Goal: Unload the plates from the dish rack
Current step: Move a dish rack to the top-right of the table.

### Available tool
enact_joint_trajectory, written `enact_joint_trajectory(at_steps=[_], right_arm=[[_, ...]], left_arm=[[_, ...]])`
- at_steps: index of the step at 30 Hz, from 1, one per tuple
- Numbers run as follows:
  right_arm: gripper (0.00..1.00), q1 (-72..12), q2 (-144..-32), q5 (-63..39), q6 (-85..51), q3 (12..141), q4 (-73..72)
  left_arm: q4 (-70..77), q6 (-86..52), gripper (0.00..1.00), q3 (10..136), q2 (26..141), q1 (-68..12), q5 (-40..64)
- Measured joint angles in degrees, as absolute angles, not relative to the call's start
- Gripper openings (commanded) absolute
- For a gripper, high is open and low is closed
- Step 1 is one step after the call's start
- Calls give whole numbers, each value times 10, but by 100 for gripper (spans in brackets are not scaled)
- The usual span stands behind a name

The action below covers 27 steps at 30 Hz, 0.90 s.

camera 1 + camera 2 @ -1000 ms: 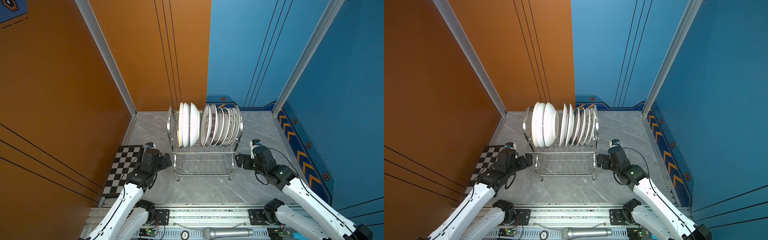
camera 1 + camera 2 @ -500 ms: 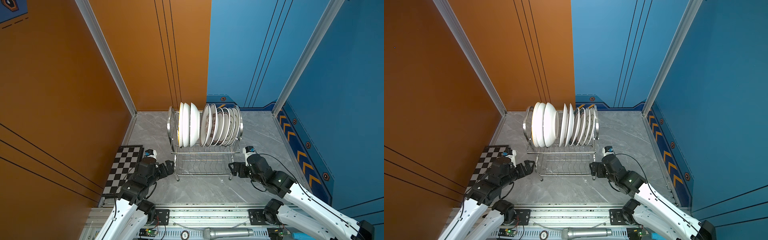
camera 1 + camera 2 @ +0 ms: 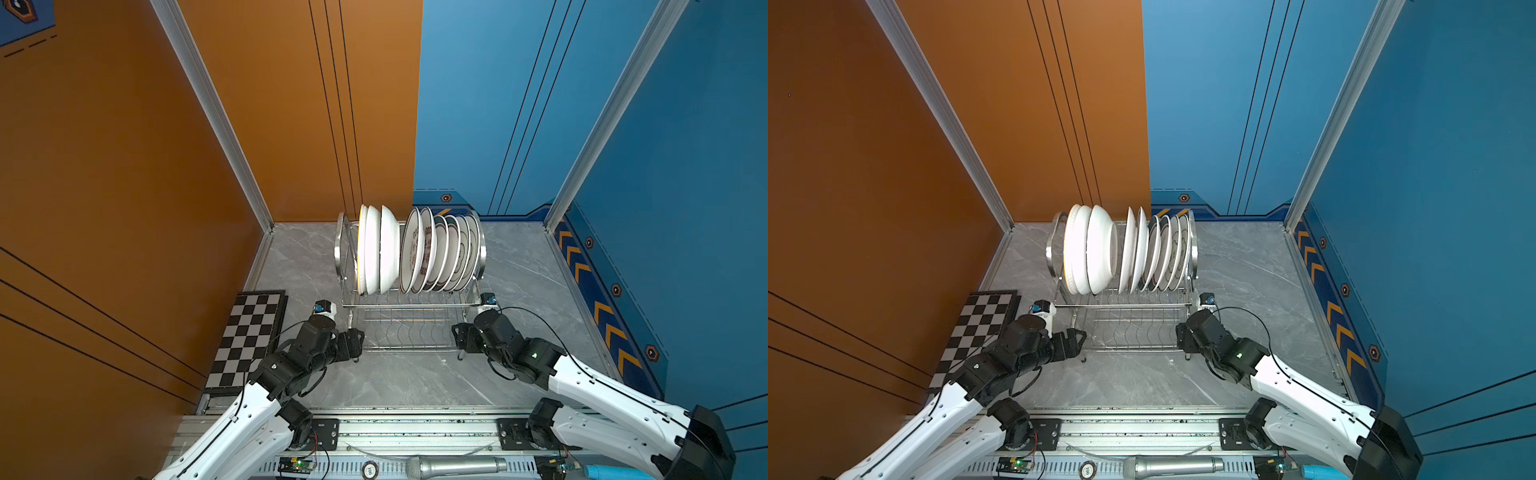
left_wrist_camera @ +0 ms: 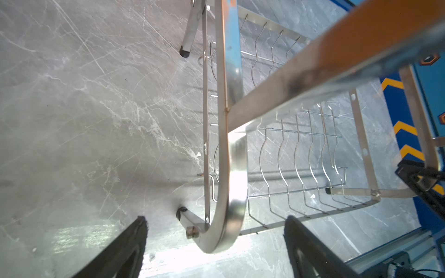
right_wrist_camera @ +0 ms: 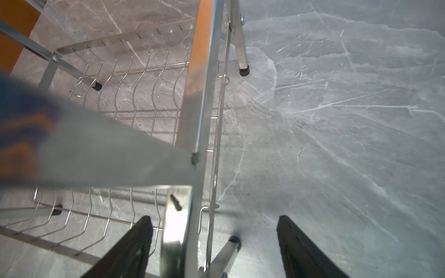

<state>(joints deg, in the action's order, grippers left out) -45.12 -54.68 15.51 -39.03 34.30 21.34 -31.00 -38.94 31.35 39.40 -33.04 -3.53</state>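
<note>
- Two black end effectors, jaws spread: the left end effector [image 4: 215,222] and the right end effector [image 5: 214,222] each straddle an arched end loop of the one two-tier shiny steel wire dish rack [image 3: 409,306].
- Nine round white ceramic plates [image 3: 415,253] stand on edge in its upper tier, above both.
- One grey marbled tabletop [image 3: 395,382] carries it.

My left gripper [image 4: 215,219]: jaws wide, astride the dish rack's [image 3: 407,305] curved end loop, gap on either side. My right gripper [image 5: 214,217]: same at the other end, upright and foot between my fingers. Plates [image 3: 432,257] pack the top tier tight. Chequered board [image 3: 249,332] lies beside my left arm. Grey floor [image 3: 395,374] between my arms lies open.
</note>
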Motion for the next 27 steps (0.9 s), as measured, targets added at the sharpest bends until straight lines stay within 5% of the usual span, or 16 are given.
enact_joint_trajectory(at_steps=[27], right_arm=[[43,-422,-620,178,-378,314,81]], left_arm=[[-174,-374,57,295,536,-349,-104]])
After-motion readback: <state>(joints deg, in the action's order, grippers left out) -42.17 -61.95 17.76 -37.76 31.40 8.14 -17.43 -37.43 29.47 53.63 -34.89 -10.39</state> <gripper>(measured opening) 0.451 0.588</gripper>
